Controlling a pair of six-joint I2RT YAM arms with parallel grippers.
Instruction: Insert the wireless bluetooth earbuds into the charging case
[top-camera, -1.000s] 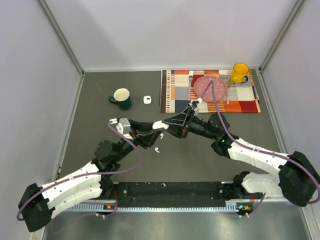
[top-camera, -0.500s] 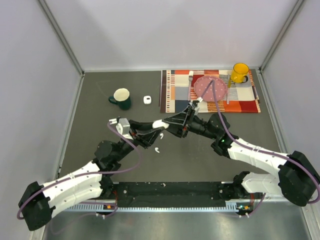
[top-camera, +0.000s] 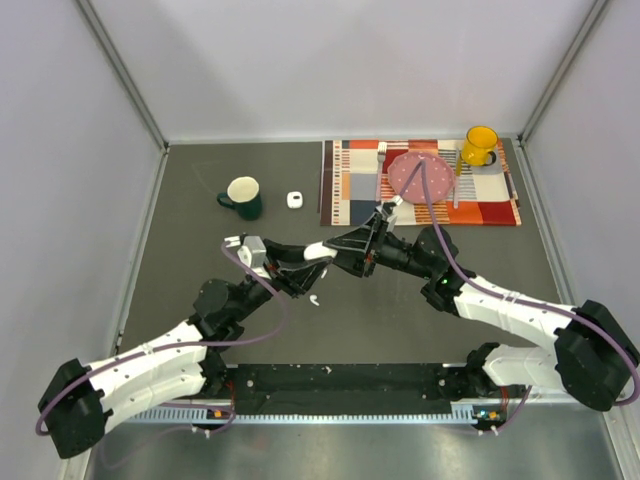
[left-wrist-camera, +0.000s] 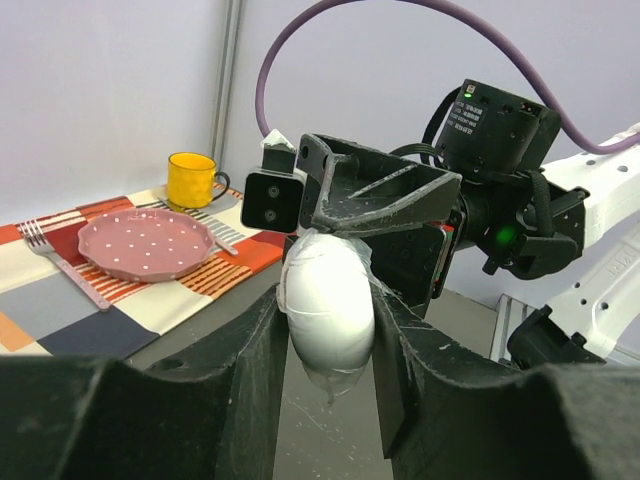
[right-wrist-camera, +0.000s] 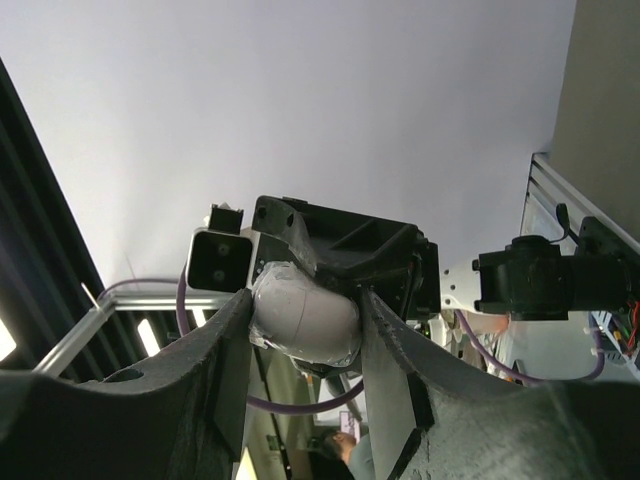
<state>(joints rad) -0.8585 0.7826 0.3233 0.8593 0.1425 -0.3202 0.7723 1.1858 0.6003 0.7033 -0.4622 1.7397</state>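
Slightly shifted: my left gripper (left-wrist-camera: 327, 325) edged rightward. Mid-frame, charging case (top-camera: 318, 250) is clamped by it and my right gripper (right-wrist-camera: 303, 322). Judged light, rigid, slippery; grip broad flanks. Two earbuds lie below on table (top-camera: 400, 320).

No writing is legible; the small printed label (left-wrist-camera: 477, 114) on the right arm's black housing (left-wrist-camera: 520, 135) is too fine to read.
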